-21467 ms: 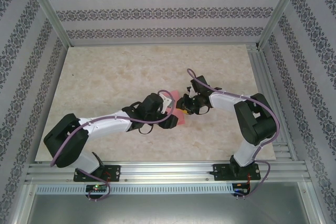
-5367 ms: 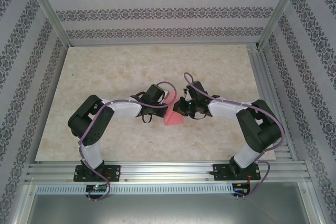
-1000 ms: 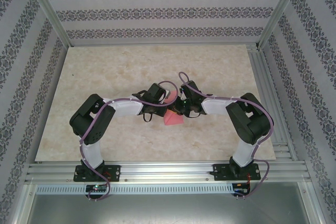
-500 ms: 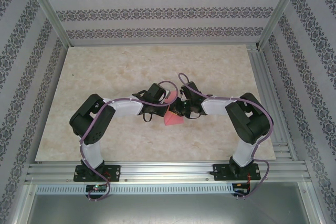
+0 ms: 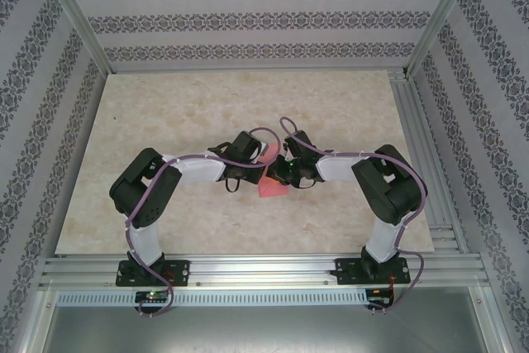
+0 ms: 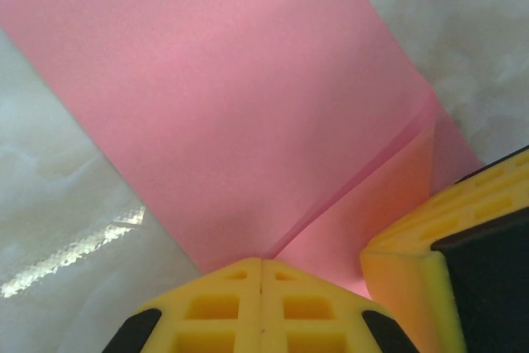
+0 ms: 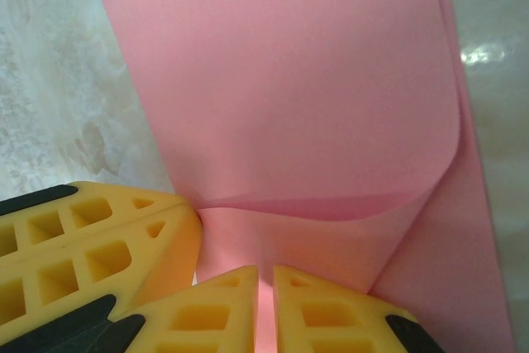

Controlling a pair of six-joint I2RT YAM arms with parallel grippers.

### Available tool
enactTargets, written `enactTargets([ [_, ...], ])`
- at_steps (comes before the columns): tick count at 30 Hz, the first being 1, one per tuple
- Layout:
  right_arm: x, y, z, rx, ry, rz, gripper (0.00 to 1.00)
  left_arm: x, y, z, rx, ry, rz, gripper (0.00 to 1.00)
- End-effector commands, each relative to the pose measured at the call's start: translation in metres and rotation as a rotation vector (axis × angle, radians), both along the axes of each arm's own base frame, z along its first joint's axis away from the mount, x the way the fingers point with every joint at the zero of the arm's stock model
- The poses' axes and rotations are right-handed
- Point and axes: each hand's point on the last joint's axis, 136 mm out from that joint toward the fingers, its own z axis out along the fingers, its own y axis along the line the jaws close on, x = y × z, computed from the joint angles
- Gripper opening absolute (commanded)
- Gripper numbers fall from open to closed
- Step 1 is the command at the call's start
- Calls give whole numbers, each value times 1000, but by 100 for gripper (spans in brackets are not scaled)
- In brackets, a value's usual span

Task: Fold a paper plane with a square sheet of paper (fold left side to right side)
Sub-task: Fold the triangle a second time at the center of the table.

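One thin sheet of paper lies on the worktop, limp and easily creased, best held by an edge: the right gripper is slightly open at its curled flap, the clenched left gripper touches its edge.

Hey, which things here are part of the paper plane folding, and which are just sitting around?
Part of the job: square sheet of paper, left gripper, right gripper.
Just surroundings: marbled tabletop, aluminium frame, patterned walls.
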Motion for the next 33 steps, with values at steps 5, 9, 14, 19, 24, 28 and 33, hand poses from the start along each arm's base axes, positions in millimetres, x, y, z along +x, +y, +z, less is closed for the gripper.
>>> enactTargets([
  [5, -5, -1, -12, -23, 4, 10, 13, 0, 7, -8, 14, 9, 19, 3],
  [9, -10, -6, -21, -49, 30, 6, 13, 1, 4, -4, -7, 7, 26, 3],
  [14, -20, -16, -31, -93, 64, 3, 13, 4, 0, 10, -40, -6, 28, 3],
  [19, -25, -23, -38, -124, 80, 2, 13, 6, -1, 28, -65, -30, 38, 11],
  [24, -27, -24, -40, -127, 86, 0, 14, 7, 1, 51, -100, -57, 62, 16],
  [28, -26, -25, -41, -132, 86, -1, 14, 1, 7, 66, -120, -60, 73, 17],
  [33, -25, -23, -41, -129, 83, 1, 14, -29, -1, 69, -275, 58, 87, 14],
])
